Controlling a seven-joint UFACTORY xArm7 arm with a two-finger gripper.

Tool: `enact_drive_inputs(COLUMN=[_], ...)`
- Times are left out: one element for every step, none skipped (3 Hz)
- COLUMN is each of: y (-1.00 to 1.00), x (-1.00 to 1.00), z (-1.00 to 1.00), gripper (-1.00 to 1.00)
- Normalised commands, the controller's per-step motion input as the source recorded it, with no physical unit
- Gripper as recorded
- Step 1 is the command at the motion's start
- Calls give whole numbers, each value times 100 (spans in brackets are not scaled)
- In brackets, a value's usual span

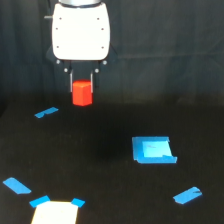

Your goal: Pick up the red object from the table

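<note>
The gripper (81,82) has its fingers clamped on the red object (82,93), carrying it well above the table (100,165) so it clears the blue tape pieces (153,150)

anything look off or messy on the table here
Nothing looks damaged or spilled. Blue tape pieces lie scattered at odd angles on the table. The gripper holds the red object squarely, not askew.

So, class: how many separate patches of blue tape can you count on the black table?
6, though others may lie out of frame: far left strip, large patch, strip at the exterior view's right, left strip, and two pieces at the pale square's top corners.
</note>
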Motion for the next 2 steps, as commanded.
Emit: enact_drive_inputs(y=[-67,29], x=[3,12], z=[5,38], gripper=[-100,-98])
